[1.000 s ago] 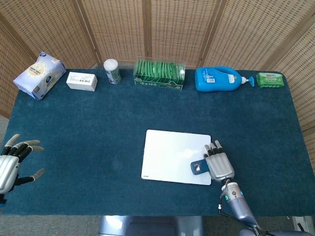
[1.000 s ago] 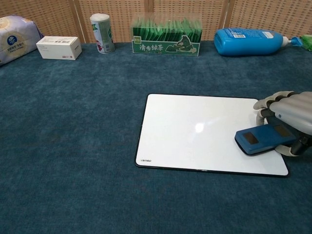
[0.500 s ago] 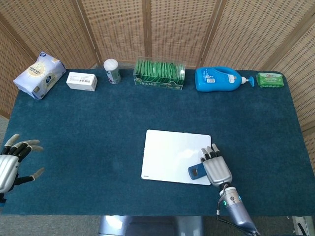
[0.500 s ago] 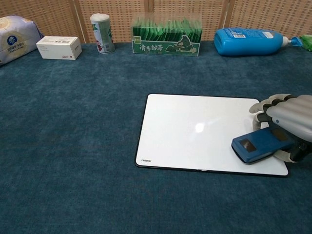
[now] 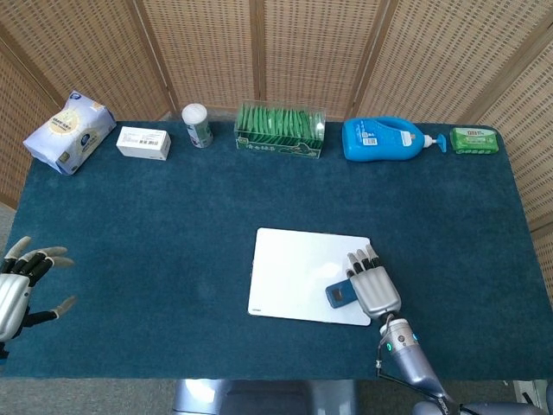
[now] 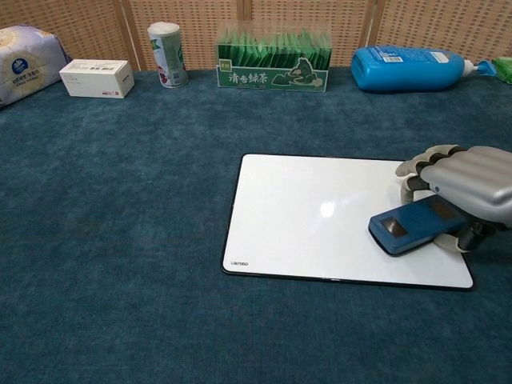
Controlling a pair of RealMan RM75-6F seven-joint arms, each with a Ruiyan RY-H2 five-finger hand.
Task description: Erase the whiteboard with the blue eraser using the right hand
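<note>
A white whiteboard (image 5: 294, 272) (image 6: 320, 212) lies flat on the blue cloth, its surface looking blank. The blue eraser (image 5: 340, 295) (image 6: 404, 226) rests on the board's right part, near the front edge. My right hand (image 5: 371, 288) (image 6: 464, 188) grips the eraser from above, fingers draped over its far side. At the far left edge of the head view my left hand (image 5: 19, 285) hovers with fingers spread and nothing in it; the chest view does not show it.
Along the table's back edge stand a tissue pack (image 5: 69, 130), a white box (image 5: 143, 142), a small can (image 5: 198, 125), a green tea box (image 5: 280, 130), a blue bottle (image 5: 384, 138) and a green packet (image 5: 473, 140).
My right hand has slid the eraser leftward across the lower right part of the board. The left hand has stayed where it was.
</note>
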